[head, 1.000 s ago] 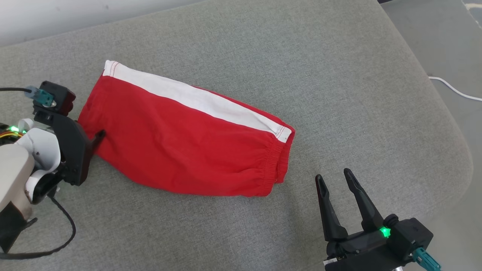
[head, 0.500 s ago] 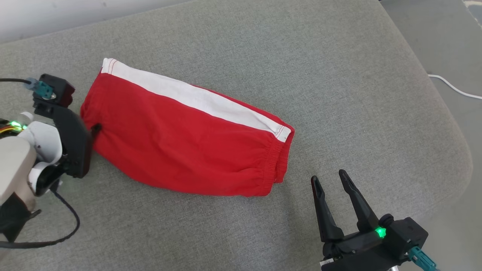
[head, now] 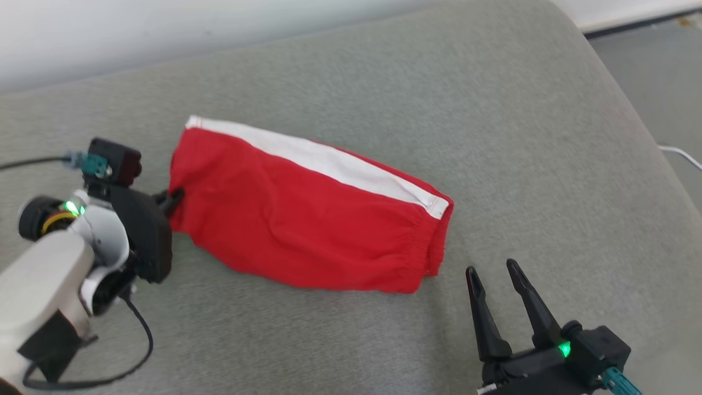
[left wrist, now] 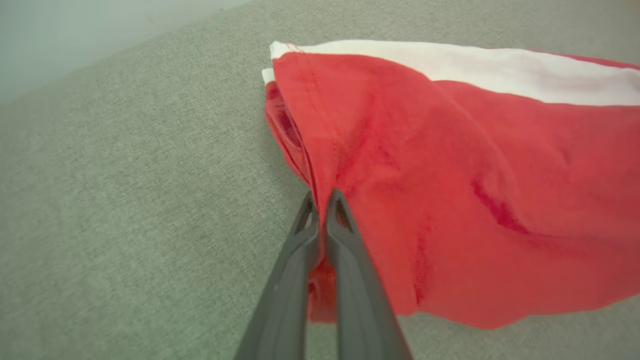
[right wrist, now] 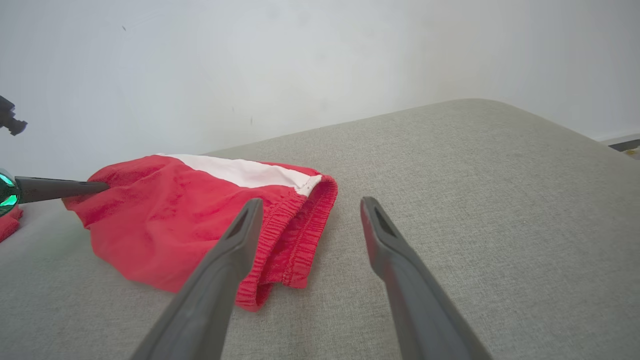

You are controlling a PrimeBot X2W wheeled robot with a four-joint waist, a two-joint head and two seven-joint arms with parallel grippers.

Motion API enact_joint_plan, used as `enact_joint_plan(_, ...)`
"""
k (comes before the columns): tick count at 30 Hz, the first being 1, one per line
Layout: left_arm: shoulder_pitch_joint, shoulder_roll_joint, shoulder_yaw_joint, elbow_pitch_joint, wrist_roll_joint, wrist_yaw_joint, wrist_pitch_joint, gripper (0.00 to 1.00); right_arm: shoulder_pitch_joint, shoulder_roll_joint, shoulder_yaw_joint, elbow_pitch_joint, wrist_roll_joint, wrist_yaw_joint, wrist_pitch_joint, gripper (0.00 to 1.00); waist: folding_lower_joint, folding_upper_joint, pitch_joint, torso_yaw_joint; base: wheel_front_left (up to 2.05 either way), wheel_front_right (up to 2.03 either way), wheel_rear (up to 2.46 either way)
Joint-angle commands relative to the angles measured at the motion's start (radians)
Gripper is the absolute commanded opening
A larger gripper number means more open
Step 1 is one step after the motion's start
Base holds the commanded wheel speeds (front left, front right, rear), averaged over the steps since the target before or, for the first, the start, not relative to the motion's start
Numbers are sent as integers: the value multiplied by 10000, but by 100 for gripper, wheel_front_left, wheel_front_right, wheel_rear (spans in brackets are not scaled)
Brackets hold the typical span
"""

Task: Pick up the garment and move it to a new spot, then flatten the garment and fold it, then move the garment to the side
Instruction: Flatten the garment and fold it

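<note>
Apparently pinched, garment hem in L gripper

**Arm and Claw Status**

Left arm: the pale grey left forearm enters from the lower left of the head view and ends in a white and black wrist housing with a green lamp lit. The left claw, two long dark fingers, points toward the robot's right. Its fingers are pressed together, pinching an edge of the red and white cloth garment.

Right arm: the black right wrist block, green lamp lit, sits at the lower right. The right claw points forward, fingers spread apart, gripping nothing.
</note>
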Motion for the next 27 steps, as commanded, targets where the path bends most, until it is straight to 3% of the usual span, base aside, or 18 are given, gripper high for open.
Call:
enact_joint_plan(1,399,-13,56,-169,-156,91,-248,0,220,-75,-84,62,-54,-23,-6,100,0,-1,-697,711,0,0,0)
enact_joint_plan(12,2525,257,98,-1865,-728,1003,-968,0,953,-350,-510,265,45,-23,-6,100,0,-1,-1688,1698,0,0,0)
enact_joint_plan(24,4365,387,156,-3318,-1152,1959,-1803,0,1331,-537,-789,240,-3,-23,-6,100,0,-1,-1732,2180,0,0,0)
enact_joint_plan(25,4423,369,161,-3302,-1079,2012,-1910,35,1309,-562,-765,258,-20,-23,-6,100,0,-1,-1722,2194,0,0,0)
enact_joint_plan(26,4502,287,154,-3287,-1033,2016,-2048,87,1279,-581,-751,269,-33,-23,-6,100,0,-1,-1716,2211,0,0,0)
enact_joint_plan(27,4590,173,177,-3289,-1061,2018,-2193,100,1244,-594,-734,279,-44,-23,-6,100,0,-1,-1718,2223,0,0,0)
